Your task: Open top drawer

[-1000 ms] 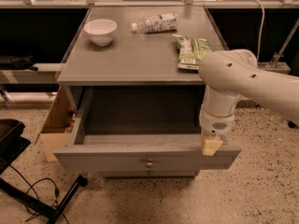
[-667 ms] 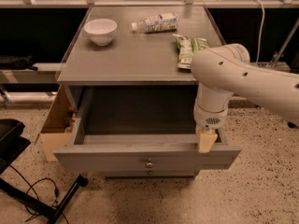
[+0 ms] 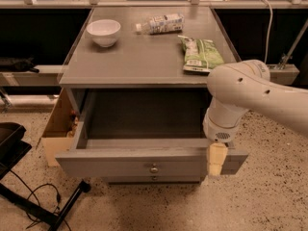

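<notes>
The top drawer [image 3: 120, 165] is a wide grey drawer with a small round brass knob [image 3: 153, 169]. It stands pulled far out of the grey cabinet [image 3: 139, 61], and its deep box shows nothing inside. My gripper [image 3: 216, 160] hangs from the white arm [image 3: 240, 90] at the right end of the drawer's front panel, over its top edge. Just below, the front of a lower drawer with a similar knob [image 3: 154, 178] shows only as a thin strip.
On the cabinet top are a white bowl [image 3: 103, 32], a lying plastic bottle [image 3: 161, 23] and a green snack bag [image 3: 201, 54]. A cardboard box [image 3: 57, 129] stands left of the cabinet. A black stand and cables [image 3: 29, 206] lie on the speckled floor at lower left.
The arm swayed slightly left, then back, and the gripper is now open wider at the drawer's right front corner. The drawer stays pulled out as before.
</notes>
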`<move>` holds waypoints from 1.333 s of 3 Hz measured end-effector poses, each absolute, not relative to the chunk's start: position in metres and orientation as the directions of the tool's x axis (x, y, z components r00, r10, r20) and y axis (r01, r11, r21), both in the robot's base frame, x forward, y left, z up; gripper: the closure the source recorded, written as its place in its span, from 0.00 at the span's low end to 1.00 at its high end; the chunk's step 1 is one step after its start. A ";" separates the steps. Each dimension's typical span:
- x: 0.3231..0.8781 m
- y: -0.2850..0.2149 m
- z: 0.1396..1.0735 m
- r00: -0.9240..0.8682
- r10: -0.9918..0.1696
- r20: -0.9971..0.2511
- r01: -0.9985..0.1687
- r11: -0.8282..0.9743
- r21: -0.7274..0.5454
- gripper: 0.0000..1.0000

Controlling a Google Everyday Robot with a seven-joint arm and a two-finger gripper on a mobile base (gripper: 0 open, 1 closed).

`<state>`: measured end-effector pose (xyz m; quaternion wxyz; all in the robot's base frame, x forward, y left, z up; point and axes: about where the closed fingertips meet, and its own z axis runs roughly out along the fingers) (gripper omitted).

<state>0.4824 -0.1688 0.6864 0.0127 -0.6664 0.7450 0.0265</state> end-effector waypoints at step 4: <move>0.436 -0.141 0.637 -0.140 -0.978 -0.154 -0.972 0.106 0.212 0.63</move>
